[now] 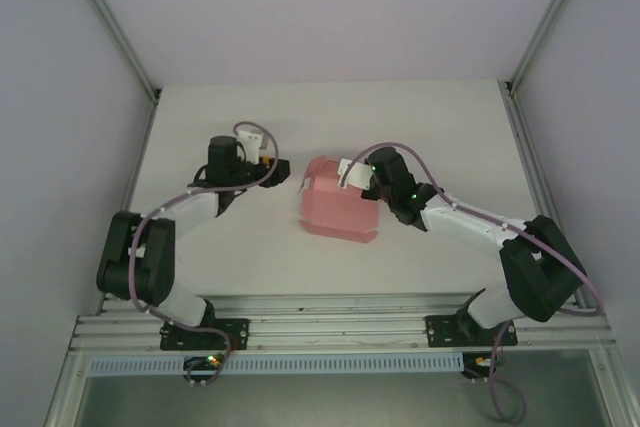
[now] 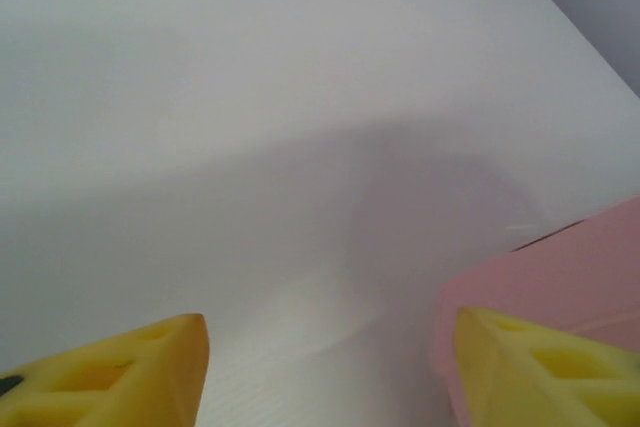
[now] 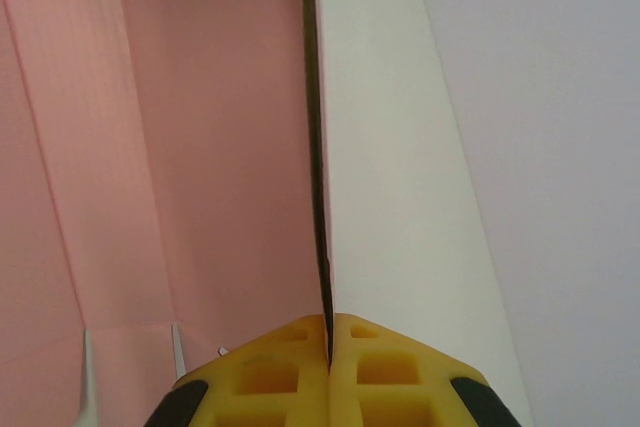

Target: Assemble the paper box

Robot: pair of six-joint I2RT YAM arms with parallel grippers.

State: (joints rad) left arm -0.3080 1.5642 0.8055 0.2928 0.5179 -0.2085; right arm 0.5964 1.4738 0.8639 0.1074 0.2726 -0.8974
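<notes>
The paper box [image 1: 335, 205] is a tall pink box of thin card lying mid-table, its open side up. My right gripper [image 1: 358, 179] is at its far right corner, shut on an upright wall. In the right wrist view the yellow fingertips [image 3: 328, 332] pinch that wall edge-on, with the pink inside [image 3: 180, 147] to the left and the white table [image 3: 390, 167] to the right. My left gripper [image 1: 283, 172] hovers just left of the box's far left corner. It is open in the left wrist view [image 2: 325, 377], with bare table between the fingers and pink card [image 2: 570, 267] behind the right finger.
The white table [image 1: 330, 117] is boxed in by grey walls and slanted aluminium posts [image 1: 110, 22]. An aluminium rail [image 1: 330, 322] carrying both arm bases runs along the near edge. Free room lies behind and in front of the box.
</notes>
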